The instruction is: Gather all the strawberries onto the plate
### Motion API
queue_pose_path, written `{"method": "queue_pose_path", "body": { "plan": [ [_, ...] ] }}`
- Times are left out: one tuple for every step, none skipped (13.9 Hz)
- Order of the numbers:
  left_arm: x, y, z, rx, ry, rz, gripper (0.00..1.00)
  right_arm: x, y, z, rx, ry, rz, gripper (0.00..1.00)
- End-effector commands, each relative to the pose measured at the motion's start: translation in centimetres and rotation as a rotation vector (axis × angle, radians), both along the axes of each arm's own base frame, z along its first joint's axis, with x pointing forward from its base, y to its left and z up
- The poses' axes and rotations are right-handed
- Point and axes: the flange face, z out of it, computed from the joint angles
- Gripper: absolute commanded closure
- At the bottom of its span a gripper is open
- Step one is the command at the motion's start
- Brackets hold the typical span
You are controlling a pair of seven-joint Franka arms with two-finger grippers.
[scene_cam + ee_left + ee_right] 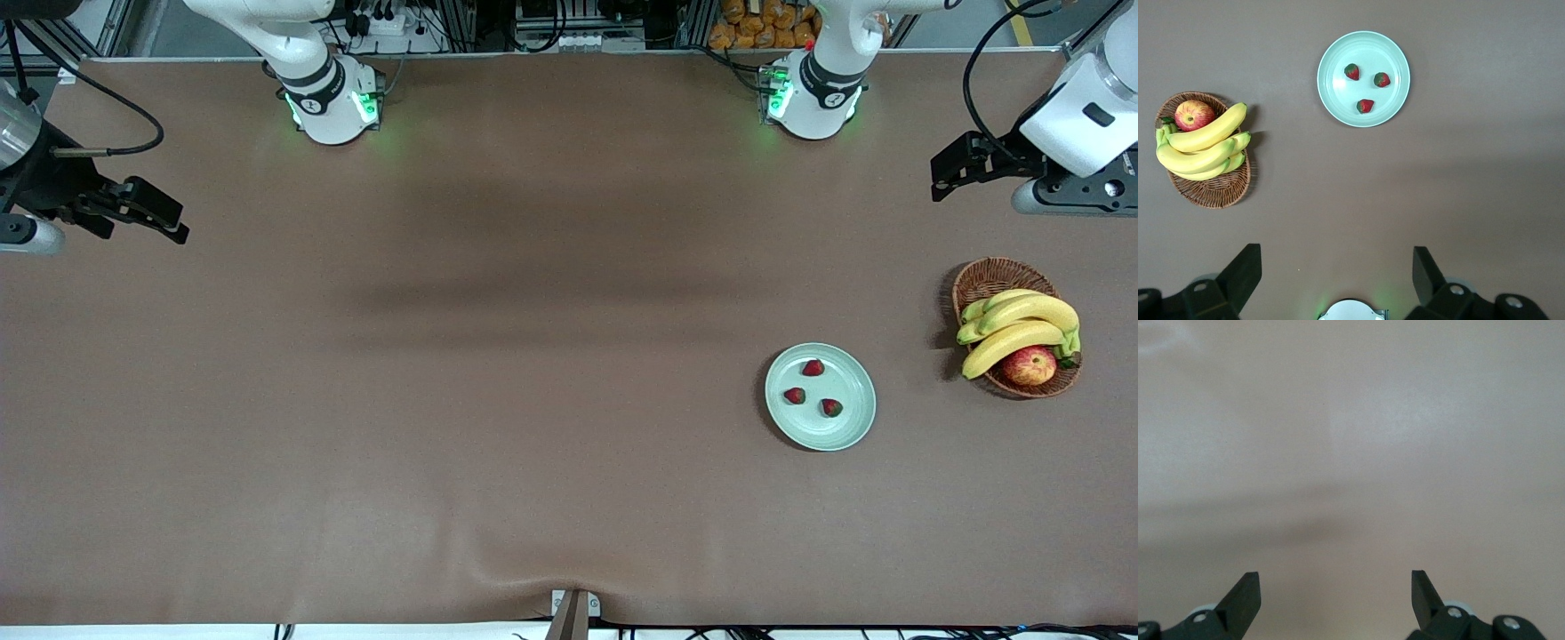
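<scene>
Right tool (173,222): released, empty, waiting over bare bench at its arm's end. Plate (855,434): we count three strawberries (813,367) on it, none touching; we judge the collecting done. Basket (987,277): bananas (1022,324) and apple (1029,365), beside the plate. Left tool (944,176): released, empty, over the bench near the basket. Risk, as we judge it: a needless descent could nudge the plate and roll berries off. Surface: brown bench (489,400), slightly rippled at the near edge. Room: cables and racking along the arms' bases.
</scene>
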Motion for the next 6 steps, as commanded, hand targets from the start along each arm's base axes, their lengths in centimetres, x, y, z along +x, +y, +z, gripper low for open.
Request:
{"method": "queue_pose_path", "body": {
  "plan": [
    [-0.07,0.11,0.31,-0.018,0.009,-0.019,0.0,-0.48,-0.3,0.56,-0.01,-0.005,-0.018,0.0],
    [-0.01,0.19,0.23,-0.018,0.01,-0.017,0.0,-0.53,-0.3,0.64,-0.01,-0.007,-0.018,0.0],
    [-0.02,0.13,0.23,-0.017,0.01,-0.019,0.0,-0.48,-0.3,0.56,-0.01,-0.005,-0.016,0.0],
    [-0.02,0.11,0.23,-0.018,0.01,-0.019,0.0,-0.46,-0.3,0.57,-0.01,-0.007,-0.016,0.0],
    [-0.02,0.11,0.23,-0.018,0.01,-0.019,0.0,-0.43,-0.13,0.49,-0.008,-0.005,-0.015,0.0],
    [-0.02,0.11,0.23,-0.018,0.01,-0.019,0.0,-0.42,0.04,0.5,-0.008,-0.007,-0.012,0.0]
  ]
}}
